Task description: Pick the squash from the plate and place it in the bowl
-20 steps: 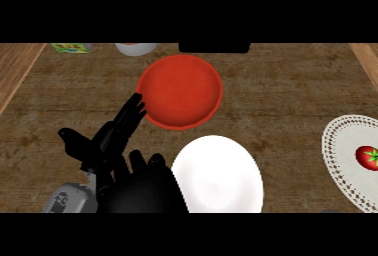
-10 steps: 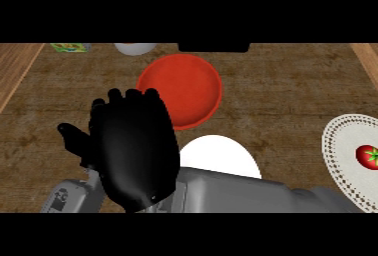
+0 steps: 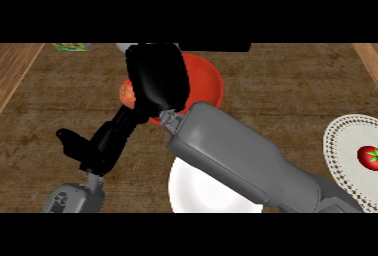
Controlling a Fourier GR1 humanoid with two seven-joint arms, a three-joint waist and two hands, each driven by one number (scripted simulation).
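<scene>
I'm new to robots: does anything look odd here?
Nothing is spilled or broken. One oddity: the right hand stretches across above the left hand, hiding much of the red dish.

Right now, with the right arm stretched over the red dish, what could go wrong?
The right hand hides most of the red dish, so the grasp cannot be checked. The right forearm lies over the white dish, which a carry back might bump. The left hand sits close beside it and may collide.
</scene>
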